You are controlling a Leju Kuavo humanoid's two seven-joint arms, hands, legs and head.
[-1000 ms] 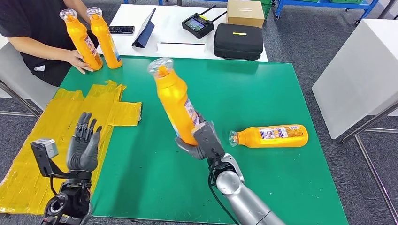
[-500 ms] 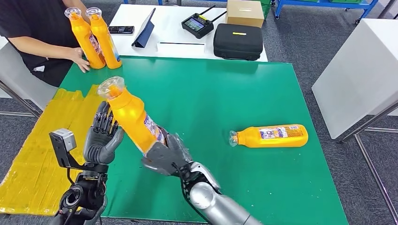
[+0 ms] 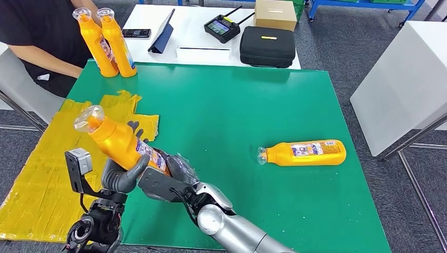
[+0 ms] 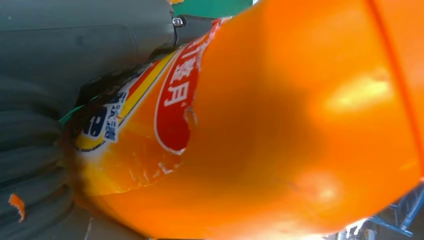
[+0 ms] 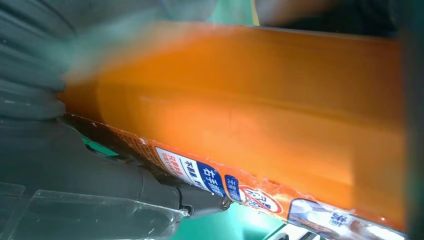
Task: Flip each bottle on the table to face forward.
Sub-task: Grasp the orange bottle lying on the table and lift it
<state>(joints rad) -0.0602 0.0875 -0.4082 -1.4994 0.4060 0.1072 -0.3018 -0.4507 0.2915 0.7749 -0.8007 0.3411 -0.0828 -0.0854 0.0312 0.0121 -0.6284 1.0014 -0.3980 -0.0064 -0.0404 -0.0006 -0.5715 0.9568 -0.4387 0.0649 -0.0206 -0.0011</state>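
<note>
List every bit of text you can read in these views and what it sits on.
"蓝月": white characters on the red oval of the held bottle's label.
Held bottle's rear label strip: small print, too blurred to read.
Lying bottle's label: too small.
Two standing bottles' labels: too small.

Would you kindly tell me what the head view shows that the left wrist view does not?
The head view alone shows a second orange bottle lying on its side, two upright orange bottles at the far corner, and the held bottle's clear cap. The left wrist view alone shows the torn red label close up. Both show the held orange bottle in the left robot hand, with the right robot hand at its base.
</note>
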